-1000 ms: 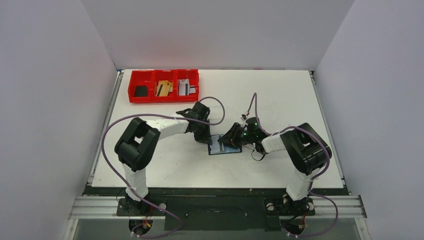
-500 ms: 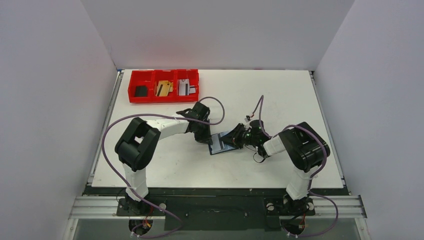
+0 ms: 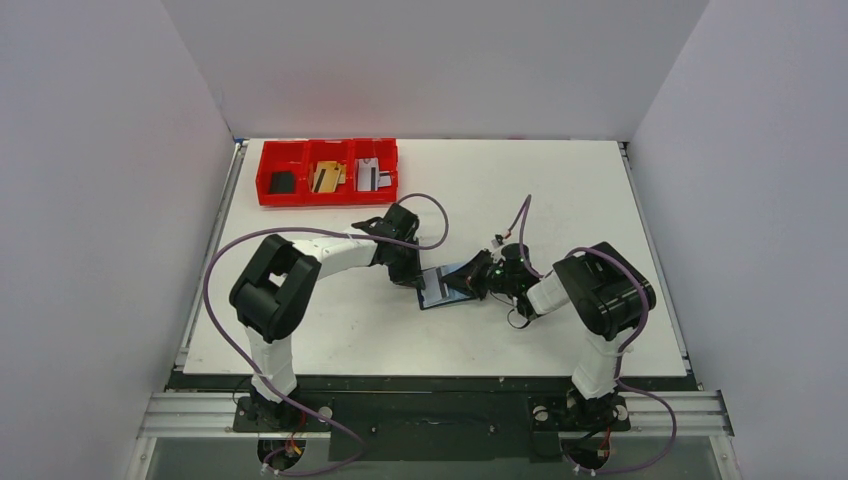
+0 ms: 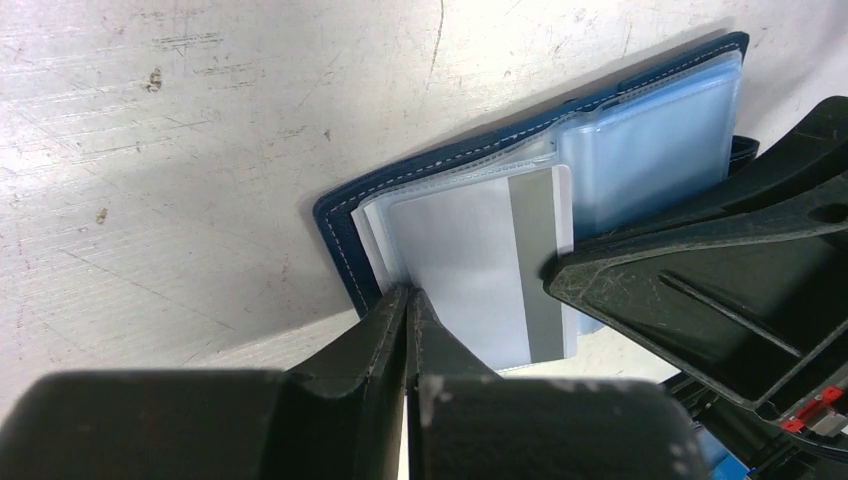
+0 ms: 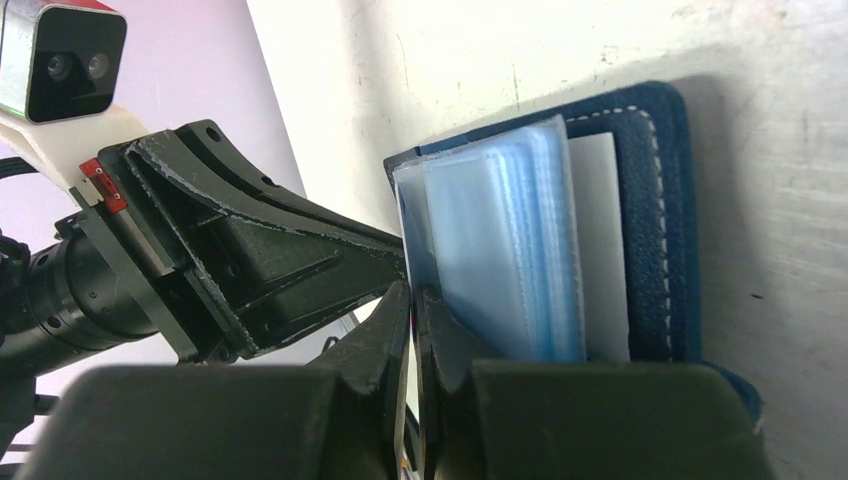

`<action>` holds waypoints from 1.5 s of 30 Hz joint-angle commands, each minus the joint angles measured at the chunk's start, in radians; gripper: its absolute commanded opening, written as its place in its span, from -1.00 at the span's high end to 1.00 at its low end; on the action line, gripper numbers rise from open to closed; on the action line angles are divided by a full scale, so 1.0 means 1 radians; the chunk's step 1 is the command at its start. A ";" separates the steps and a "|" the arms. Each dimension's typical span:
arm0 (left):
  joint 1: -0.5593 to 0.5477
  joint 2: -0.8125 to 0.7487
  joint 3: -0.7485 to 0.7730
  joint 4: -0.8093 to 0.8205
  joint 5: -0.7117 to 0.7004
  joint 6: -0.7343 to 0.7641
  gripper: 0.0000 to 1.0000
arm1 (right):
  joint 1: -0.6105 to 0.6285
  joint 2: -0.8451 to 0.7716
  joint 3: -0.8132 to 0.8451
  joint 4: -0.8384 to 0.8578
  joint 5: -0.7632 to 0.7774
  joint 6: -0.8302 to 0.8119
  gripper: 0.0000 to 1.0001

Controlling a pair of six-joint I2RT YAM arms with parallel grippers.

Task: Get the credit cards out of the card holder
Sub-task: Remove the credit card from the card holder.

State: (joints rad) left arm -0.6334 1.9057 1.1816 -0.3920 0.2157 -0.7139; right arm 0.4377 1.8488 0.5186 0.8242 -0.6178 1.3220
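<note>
The card holder [image 3: 437, 294], a navy-blue bifold wallet, lies open on the table between both arms. In the left wrist view its navy edge [image 4: 338, 225] frames clear blue-grey sleeves, and a silvery-grey card [image 4: 465, 265] with a dark stripe lies in the front one. My left gripper [image 3: 411, 279] is shut, its tips [image 4: 408, 297] pinching that card's near corner. My right gripper [image 3: 463, 283] is shut [image 5: 412, 292] on the edge of the wallet's sleeve stack [image 5: 500, 250], held raised. A white card edge [image 5: 598, 240] shows behind the sleeves.
A red three-compartment tray [image 3: 262, 190] stands at the back left, holding a black card [image 3: 283, 182], a tan-gold card [image 3: 325, 177] and a silvery card [image 3: 372, 176]. The other gripper's body crowds each wrist view.
My right gripper has closed on the wallet's sleeves. The left gripper has stayed in place.
</note>
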 commanded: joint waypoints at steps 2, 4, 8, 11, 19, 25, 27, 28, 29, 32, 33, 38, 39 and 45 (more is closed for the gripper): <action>0.008 0.071 -0.064 -0.028 -0.089 0.022 1.00 | -0.016 -0.014 -0.011 0.091 0.005 -0.006 1.00; 0.011 0.069 -0.068 -0.029 -0.093 0.022 1.00 | -0.020 -0.018 -0.018 0.088 0.012 -0.009 1.00; 0.017 0.071 -0.078 -0.030 -0.104 0.020 1.00 | -0.030 -0.041 -0.023 0.047 0.028 -0.037 1.00; 0.018 0.072 -0.082 -0.032 -0.108 0.019 1.00 | -0.034 -0.065 -0.017 -0.023 0.042 -0.071 1.00; 0.018 0.073 -0.085 -0.029 -0.112 0.020 1.00 | -0.037 -0.081 -0.011 -0.063 0.043 -0.103 0.82; 0.019 0.072 -0.085 -0.028 -0.113 0.020 1.00 | -0.036 -0.065 -0.015 -0.021 0.020 -0.084 0.60; 0.018 0.072 -0.084 -0.027 -0.113 0.021 1.00 | -0.034 -0.056 -0.015 -0.008 0.014 -0.077 0.59; 0.018 0.073 -0.082 -0.027 -0.112 0.021 1.00 | -0.032 -0.053 -0.015 -0.009 0.013 -0.077 0.59; 0.018 0.072 -0.082 -0.027 -0.112 0.020 1.00 | -0.031 -0.052 -0.013 -0.010 0.014 -0.078 0.59; 0.017 0.073 -0.080 -0.025 -0.111 0.020 1.00 | -0.025 -0.045 -0.015 -0.007 0.014 -0.077 0.62; 0.017 0.074 -0.080 -0.025 -0.110 0.020 1.00 | -0.023 -0.042 -0.015 -0.006 0.016 -0.076 0.64; 0.017 0.076 -0.080 -0.025 -0.108 0.022 1.00 | -0.022 -0.033 -0.014 -0.001 0.018 -0.075 0.71; 0.017 0.075 -0.081 -0.025 -0.109 0.021 1.00 | -0.021 -0.030 -0.014 -0.005 0.017 -0.077 0.71; 0.017 0.075 -0.080 -0.025 -0.108 0.022 1.00 | -0.003 -0.042 0.021 -0.142 0.046 -0.150 0.72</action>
State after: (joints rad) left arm -0.6193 1.9030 1.1599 -0.3637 0.2420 -0.7284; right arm 0.4168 1.8141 0.5037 0.7433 -0.5957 1.2419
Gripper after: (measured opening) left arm 0.003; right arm 0.142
